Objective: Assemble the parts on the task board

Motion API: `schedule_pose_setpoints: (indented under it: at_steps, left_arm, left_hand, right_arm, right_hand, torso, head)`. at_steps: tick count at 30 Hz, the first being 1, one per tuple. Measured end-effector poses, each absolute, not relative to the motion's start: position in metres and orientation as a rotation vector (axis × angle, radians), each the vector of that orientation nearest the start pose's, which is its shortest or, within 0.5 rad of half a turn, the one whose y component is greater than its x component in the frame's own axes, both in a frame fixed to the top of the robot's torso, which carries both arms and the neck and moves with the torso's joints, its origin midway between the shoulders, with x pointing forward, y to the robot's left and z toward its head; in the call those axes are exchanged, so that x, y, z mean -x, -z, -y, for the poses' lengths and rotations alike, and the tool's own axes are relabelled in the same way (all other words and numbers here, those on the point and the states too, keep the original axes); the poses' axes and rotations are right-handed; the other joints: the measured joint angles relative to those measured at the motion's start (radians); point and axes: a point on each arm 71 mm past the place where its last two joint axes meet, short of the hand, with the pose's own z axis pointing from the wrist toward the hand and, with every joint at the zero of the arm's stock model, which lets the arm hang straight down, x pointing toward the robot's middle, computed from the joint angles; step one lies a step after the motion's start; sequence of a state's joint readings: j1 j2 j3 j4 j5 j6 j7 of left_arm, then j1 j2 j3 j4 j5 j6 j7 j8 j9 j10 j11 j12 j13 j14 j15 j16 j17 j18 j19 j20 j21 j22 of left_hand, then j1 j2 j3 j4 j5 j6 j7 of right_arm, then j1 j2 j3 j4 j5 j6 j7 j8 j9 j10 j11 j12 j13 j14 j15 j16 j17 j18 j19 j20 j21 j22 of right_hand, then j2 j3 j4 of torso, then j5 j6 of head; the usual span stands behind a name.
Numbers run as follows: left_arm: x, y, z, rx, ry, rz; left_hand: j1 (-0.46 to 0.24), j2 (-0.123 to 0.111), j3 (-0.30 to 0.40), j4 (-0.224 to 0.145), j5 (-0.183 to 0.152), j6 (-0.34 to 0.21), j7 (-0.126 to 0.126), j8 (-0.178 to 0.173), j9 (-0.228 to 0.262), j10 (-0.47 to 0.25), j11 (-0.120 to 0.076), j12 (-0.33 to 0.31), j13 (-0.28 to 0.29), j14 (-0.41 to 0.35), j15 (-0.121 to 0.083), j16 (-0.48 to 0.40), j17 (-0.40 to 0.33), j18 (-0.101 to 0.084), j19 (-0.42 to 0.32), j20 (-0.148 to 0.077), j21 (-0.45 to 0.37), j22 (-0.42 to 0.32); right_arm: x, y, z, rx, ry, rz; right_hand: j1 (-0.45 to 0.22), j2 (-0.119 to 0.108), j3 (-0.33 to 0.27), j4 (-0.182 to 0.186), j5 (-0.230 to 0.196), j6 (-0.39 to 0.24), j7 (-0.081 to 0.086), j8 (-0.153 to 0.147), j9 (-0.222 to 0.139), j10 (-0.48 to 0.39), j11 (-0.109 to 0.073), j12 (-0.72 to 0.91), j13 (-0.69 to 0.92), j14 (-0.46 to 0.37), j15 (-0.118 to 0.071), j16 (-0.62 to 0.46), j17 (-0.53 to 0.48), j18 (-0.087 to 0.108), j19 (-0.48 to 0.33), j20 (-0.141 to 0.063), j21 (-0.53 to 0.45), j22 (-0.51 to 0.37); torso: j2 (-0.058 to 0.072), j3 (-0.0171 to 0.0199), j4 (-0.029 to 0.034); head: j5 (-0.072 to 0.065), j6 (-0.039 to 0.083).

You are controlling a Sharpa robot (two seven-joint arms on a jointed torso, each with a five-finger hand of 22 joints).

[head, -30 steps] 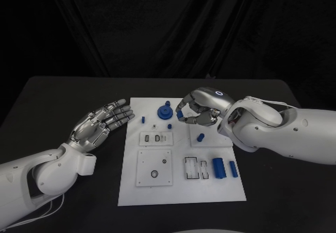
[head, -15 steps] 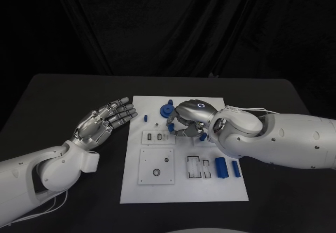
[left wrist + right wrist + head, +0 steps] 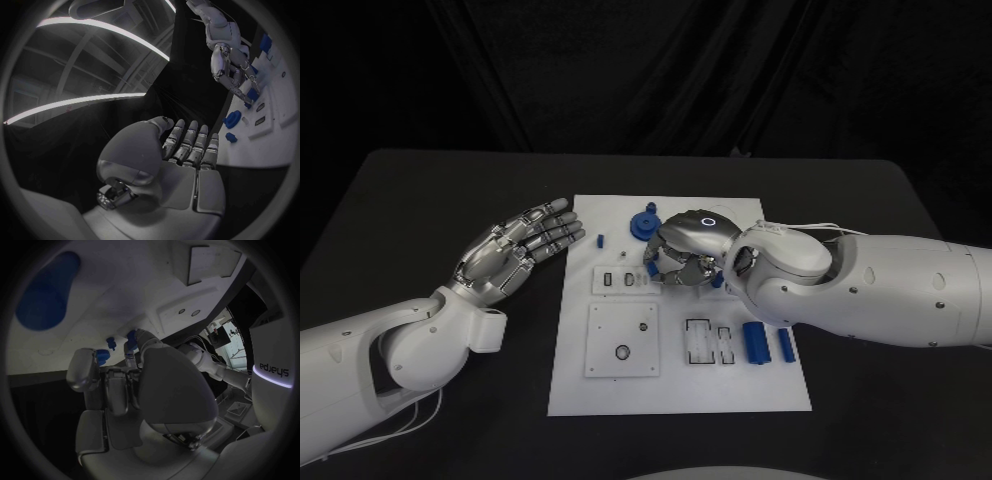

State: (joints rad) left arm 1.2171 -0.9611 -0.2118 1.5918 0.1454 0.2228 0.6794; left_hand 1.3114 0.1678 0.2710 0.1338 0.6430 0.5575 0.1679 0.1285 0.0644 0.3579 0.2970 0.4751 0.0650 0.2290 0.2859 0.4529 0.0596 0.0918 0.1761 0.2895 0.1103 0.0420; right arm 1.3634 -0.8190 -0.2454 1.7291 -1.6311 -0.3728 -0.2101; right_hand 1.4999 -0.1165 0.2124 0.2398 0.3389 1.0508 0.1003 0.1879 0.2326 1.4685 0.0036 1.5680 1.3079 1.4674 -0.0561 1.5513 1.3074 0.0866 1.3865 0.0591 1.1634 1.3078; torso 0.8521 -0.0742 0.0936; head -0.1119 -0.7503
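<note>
Right hand (image 3: pixel 684 258) moved left over task board (image 3: pixel 678 385), grasp unclear, left hand (image 3: pixel 514 249) still spread, empty

Dim dark surroundings, bright white board, fisheye-warped wrist views

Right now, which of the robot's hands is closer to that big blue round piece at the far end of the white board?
The right hand: it hovers over the board just beside the blue round piece. The left hand hangs off the board's edge, fingers spread.
</note>
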Motion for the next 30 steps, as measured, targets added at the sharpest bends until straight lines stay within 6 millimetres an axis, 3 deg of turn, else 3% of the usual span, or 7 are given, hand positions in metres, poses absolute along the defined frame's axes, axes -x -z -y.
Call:
schedule_pose_setpoints:
  at_steps: [6, 10, 12, 15, 19, 30]
  left_arm:
    - [-0.4417, 0.2020, -0.2321, 1.129, 2.131, -1.358]
    - [-0.4417, 0.2020, -0.2321, 1.129, 2.131, -1.358]
    - [-0.4416, 0.2021, -0.2321, 1.129, 2.131, -1.359]
    - [-0.4417, 0.2022, -0.2322, 1.129, 2.131, -1.359]
    - [-0.4418, 0.2023, -0.2321, 1.129, 2.131, -1.360]
    - [-0.4419, 0.2027, -0.2324, 1.130, 2.130, -1.361]
  left_hand:
    - [0.000, 0.000, 0.000, 0.000, 0.000, 0.000, 0.000, 0.000, 0.001, 0.000, 0.000, 0.000, 0.000, 0.000, 0.000, 0.000, 0.000, 0.000, 0.000, 0.000, 0.000, 0.000]
    - [0.000, 0.000, 0.000, 0.000, 0.000, 0.000, 0.000, 0.000, 0.001, 0.000, 0.000, 0.000, 0.000, 0.000, 0.000, 0.000, 0.000, 0.000, 0.000, 0.000, 0.000, 0.000]
    - [0.000, 0.000, 0.000, 0.000, 0.000, 0.000, 0.000, 0.000, 0.001, 0.000, 0.000, 0.000, 0.000, 0.000, 0.000, 0.000, 0.000, 0.000, 0.000, 0.000, 0.000, 0.000]
    - [0.000, 0.000, 0.003, 0.003, 0.000, 0.000, 0.000, 0.000, 0.001, 0.005, -0.001, 0.002, 0.000, 0.000, 0.000, 0.000, 0.000, 0.000, -0.003, 0.003, 0.000, 0.000]
    - [0.000, 0.000, 0.004, 0.004, 0.000, 0.000, 0.000, 0.000, 0.001, 0.007, 0.000, 0.004, 0.000, 0.000, 0.000, 0.000, 0.000, 0.000, -0.004, 0.004, 0.000, 0.000]
    - [0.000, 0.000, 0.004, 0.004, 0.000, 0.000, 0.000, 0.000, 0.001, 0.007, 0.000, 0.004, 0.000, 0.000, 0.000, 0.000, 0.000, 0.000, -0.004, 0.004, 0.000, 0.000]
  right_arm:
    - [-0.4378, 0.1646, 0.1350, 0.458, -0.651, -1.574]
    - [-0.4377, 0.1647, 0.1342, 0.462, -0.650, -1.576]
    - [-0.4377, 0.1651, 0.1340, 0.463, -0.650, -1.578]
    - [-0.4376, 0.1671, 0.1344, 0.467, -0.646, -1.587]
    - [-0.4377, 0.1683, 0.1347, 0.471, -0.643, -1.595]
    - [-0.4379, 0.1690, 0.1348, 0.480, -0.639, -1.605]
  right_hand:
    - [-0.006, -0.006, -0.005, -0.006, -0.011, 0.000, 0.000, 0.000, 0.000, -0.004, 0.004, 0.000, 0.000, 0.000, 0.000, -0.002, 0.000, 0.000, 0.000, 0.000, -0.008, 0.000]
    - [-0.021, -0.011, -0.005, -0.009, -0.047, -0.009, -0.008, -0.017, 0.049, -0.003, 0.010, 0.000, 0.000, -0.002, 0.006, -0.002, 0.000, 0.000, -0.004, 0.004, -0.010, 0.000]
    - [-0.036, -0.008, -0.008, -0.007, -0.074, -0.028, -0.005, -0.027, 0.057, -0.004, 0.011, 0.000, 0.000, -0.002, 0.009, -0.002, 0.000, 0.000, -0.004, 0.004, -0.010, 0.000]
    - [-0.056, -0.010, -0.025, 0.003, -0.131, -0.062, 0.004, -0.051, 0.046, -0.004, 0.011, 0.000, 0.000, -0.002, 0.009, -0.002, 0.000, 0.000, -0.004, 0.004, -0.009, 0.000]
    - [-0.077, -0.031, -0.041, 0.014, -0.202, -0.110, 0.010, -0.080, 0.032, -0.004, 0.011, 0.000, 0.000, -0.002, 0.009, 0.017, 0.000, 0.000, 0.002, 0.009, 0.006, 0.000]
    - [-0.087, -0.041, -0.061, 0.033, -0.262, -0.164, 0.006, -0.110, 0.011, -0.004, 0.011, 0.000, 0.000, -0.002, 0.009, 0.017, 0.000, 0.000, 0.018, 0.007, 0.036, 0.000]
  torso:
    - [0.000, 0.0000, -0.0001]
    - [0.000, -0.0002, -0.0003]
    - [0.000, -0.0002, -0.0003]
    - [0.000, -0.0002, -0.0003]
    - [0.000, -0.0002, 0.0000]
    - [0.000, -0.0002, -0.0006]
  head:
    - [0.000, -0.003]
    - [0.000, -0.006]
    - [0.000, -0.007]
    - [0.000, -0.008]
    - [-0.001, -0.009]
    - [0.001, -0.007]
